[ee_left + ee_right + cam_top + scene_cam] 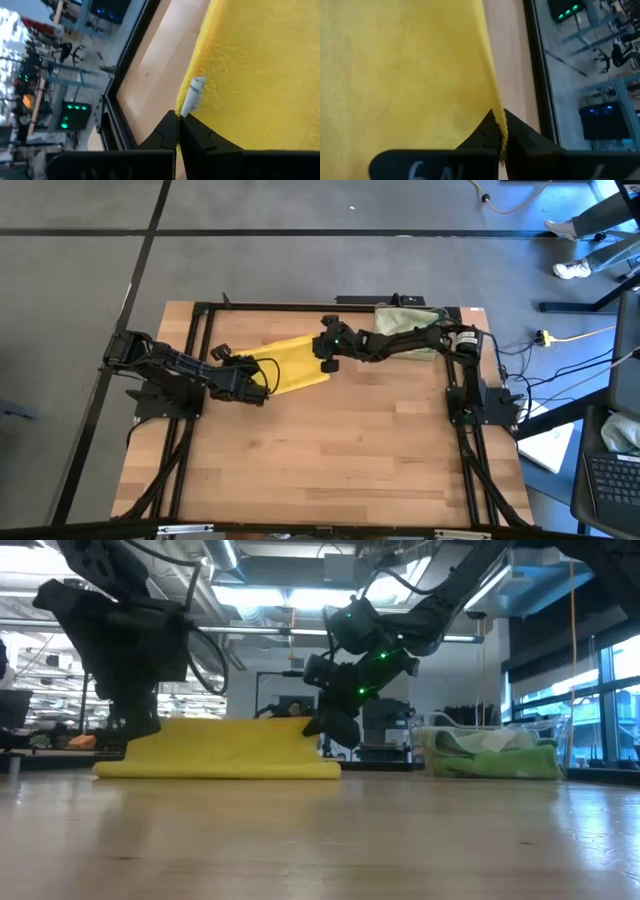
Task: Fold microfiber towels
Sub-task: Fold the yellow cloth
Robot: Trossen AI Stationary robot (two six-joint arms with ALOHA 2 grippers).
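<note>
Surface: light wood-plank table, black frame round edges.
On it, far half: yellow towel, spread flat w/ a folded edge, left-centre.
Far right corner: clear plastic bin w/ green towels heaped inside.
Near half: bare wood.

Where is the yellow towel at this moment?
In the high view the yellow towel lies on the table's far half, left of centre, stretched between the left gripper and the right gripper, each pinching one edge.
</note>
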